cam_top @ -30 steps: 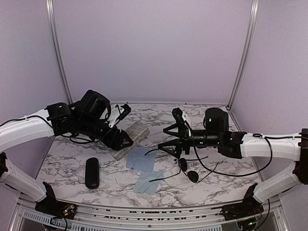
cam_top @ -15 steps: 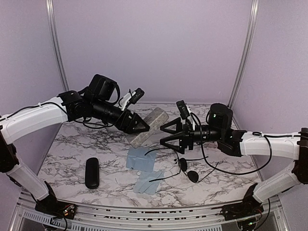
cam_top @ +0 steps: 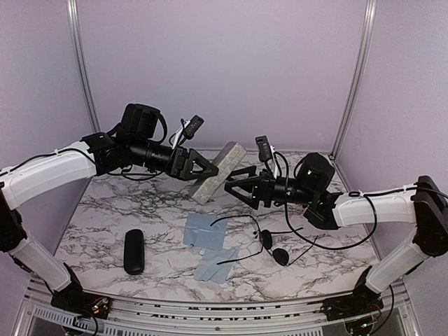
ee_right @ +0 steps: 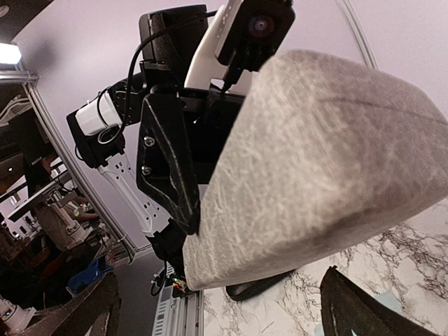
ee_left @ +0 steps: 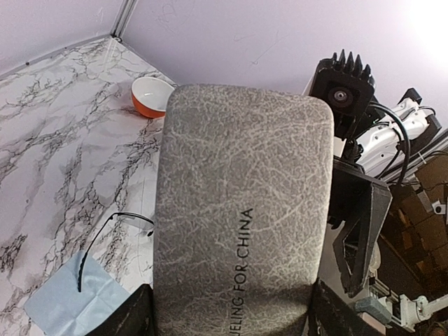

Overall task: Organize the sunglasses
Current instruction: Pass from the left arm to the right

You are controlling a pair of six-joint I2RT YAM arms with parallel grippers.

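Black wire sunglasses [cam_top: 269, 241] lie loose on the bench [cam_top: 112, 210], right of the middle and toward the near edge. Their thin arms trail over two pale blue cloths [cam_top: 203, 229]. I cannot tell from these views whether the tangle is one pair or two. Nothing touches them.

The change over the last second is the lift of the grey case [cam_top: 222, 162]. From hanging lower in the left claw, left of the middle, it now hangs tilted in the air above the far middle. The left claw [cam_top: 204, 171] has it clamped across its middle, with its fingers spread by the width of the case. The upper end points up and to the right.

The right arm has changed too. From hovering low over the sunglasses, it has risen and turned to face the case. The right claw [cam_top: 231, 183] is spread wide and holds nothing. Its fingers sit just short of the free end of the case, one on each side, and the wrist view shows clear gaps.

A black case [cam_top: 134, 250] rests closed near the front left corner, well apart from all this.

I judge this to be preparation. The two arms seem set to share the grey case, most likely to open it, so that a pair can go inside. None of the tidying itself is done yet.
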